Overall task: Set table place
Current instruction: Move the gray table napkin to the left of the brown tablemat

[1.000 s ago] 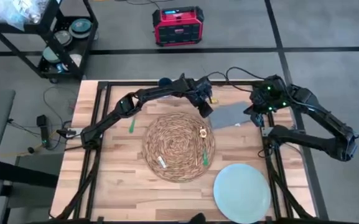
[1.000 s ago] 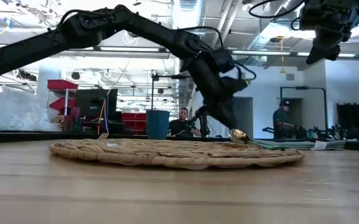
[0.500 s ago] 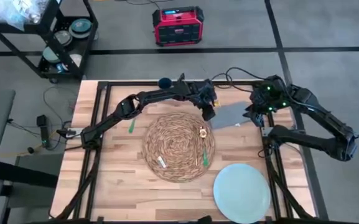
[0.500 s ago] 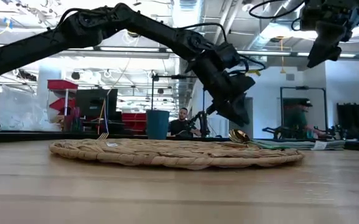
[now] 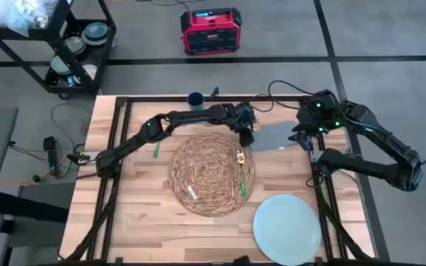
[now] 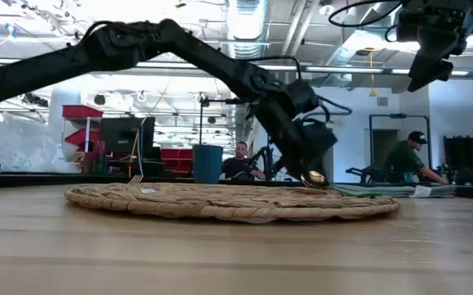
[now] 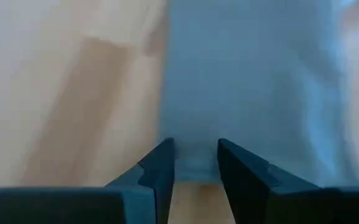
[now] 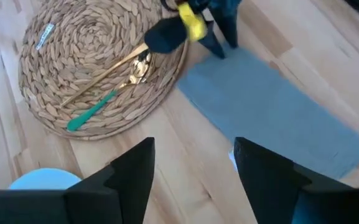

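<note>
The round woven placemat (image 5: 211, 174) lies mid-table with a gold spoon (image 8: 138, 64) and a green-handled utensil (image 8: 91, 112) on its right part. A grey napkin (image 5: 275, 137) lies flat on the wood just beyond the placemat's far right. A pale-blue plate (image 5: 286, 226) sits near the front right. My left gripper (image 7: 195, 167) is down at the napkin's left edge (image 8: 211, 61), fingers pointing down and a little apart. My right gripper (image 8: 191, 177) hangs open high above the napkin's right end. My left gripper has its fingertips (image 7: 167, 163) at the napkin's left edge (image 7: 195, 163), coming from above. The cloth lies flat on the table between and beyond them. Whether the tips touch the cloth I cannot tell.
A dark blue cup (image 5: 195, 98) stands at the table's far edge. A green stick (image 5: 156, 148) lies left of the placemat, and a small white tag (image 5: 192, 192) lies on it. Black frame rails (image 5: 114, 140) run along the table's sides.
My left gripper has barely moved and is still low at the napkin's left edge. The napkin, placemat and plate have stayed where they were.
</note>
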